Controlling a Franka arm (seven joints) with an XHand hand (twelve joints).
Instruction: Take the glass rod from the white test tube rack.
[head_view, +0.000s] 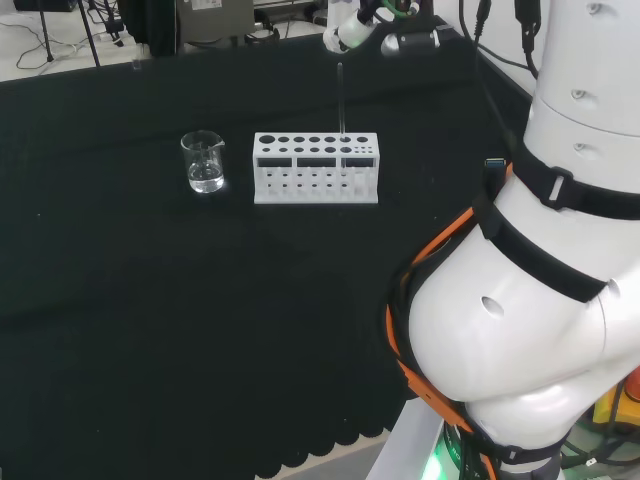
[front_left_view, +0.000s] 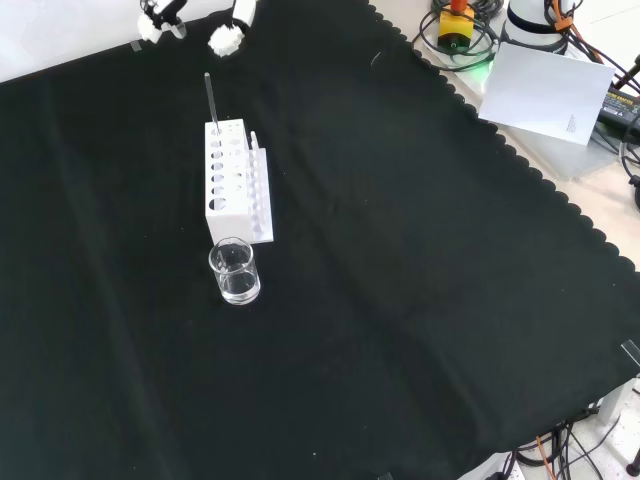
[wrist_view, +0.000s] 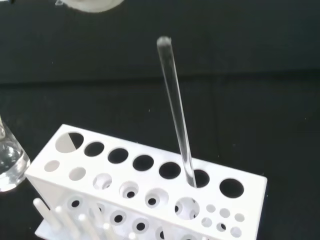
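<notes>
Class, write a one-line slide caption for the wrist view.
Glass rod standing tilted in a hole of the white test tube rack, not yet grasped.

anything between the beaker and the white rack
No. In the front view only bare black cloth separates the beaker from the white test tube rack; the head view shows the same gap. The glass rod stands at the rack's other end.

Hand aloft, fingers spread apart
</notes>
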